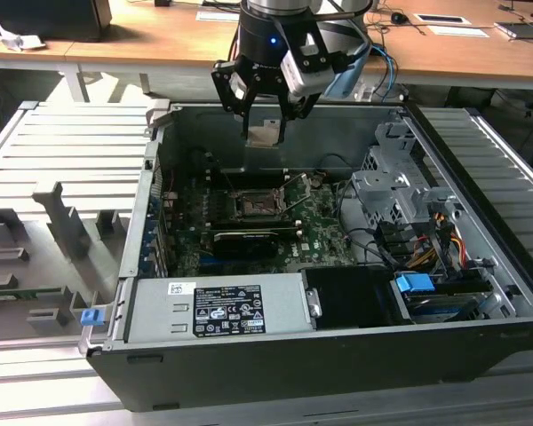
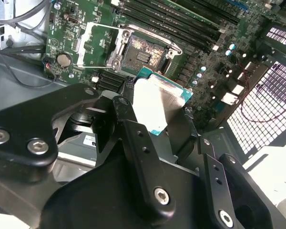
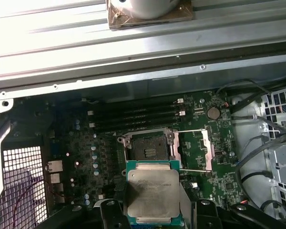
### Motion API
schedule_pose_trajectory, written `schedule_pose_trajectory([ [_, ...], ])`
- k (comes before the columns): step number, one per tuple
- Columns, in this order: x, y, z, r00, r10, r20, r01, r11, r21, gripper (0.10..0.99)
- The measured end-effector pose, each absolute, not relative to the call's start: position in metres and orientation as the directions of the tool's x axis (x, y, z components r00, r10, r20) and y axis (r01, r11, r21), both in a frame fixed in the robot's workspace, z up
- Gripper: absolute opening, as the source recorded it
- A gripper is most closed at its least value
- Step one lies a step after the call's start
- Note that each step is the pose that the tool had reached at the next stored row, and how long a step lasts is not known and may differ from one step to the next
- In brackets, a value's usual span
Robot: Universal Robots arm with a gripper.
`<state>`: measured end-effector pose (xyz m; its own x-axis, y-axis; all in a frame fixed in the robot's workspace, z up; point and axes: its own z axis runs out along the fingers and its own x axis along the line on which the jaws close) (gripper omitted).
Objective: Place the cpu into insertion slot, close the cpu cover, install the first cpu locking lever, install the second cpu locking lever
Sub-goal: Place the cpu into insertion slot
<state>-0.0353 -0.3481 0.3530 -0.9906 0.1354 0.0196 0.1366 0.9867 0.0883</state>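
Nearest me in both wrist views, the gripper (image 3: 152,212) has its black fingers (image 2: 133,138) closed in on two opposite edges of the cpu (image 3: 152,193), so they stand only a chip's width apart. I cannot see the contact pads, which are hidden behind the chip, and its near edge is cut off in the first wrist view. The cpu touches nothing else. Beyond it I have open air down to the insertion slot (image 3: 147,149), which lies bare and well apart from the chip. The cpu cover (image 3: 207,150) is swung open just beside the slot. Past that run the memory slots (image 3: 133,117), then the case wall (image 3: 133,78). In the exterior view the chip hangs near the case's far rim.
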Motion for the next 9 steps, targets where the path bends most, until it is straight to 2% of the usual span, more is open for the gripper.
schedule_pose_trajectory([
  [9,-0.0353,-0.3481,0.3527,-0.977,0.214,0.020,0.215,0.973,0.088,0.525],
])
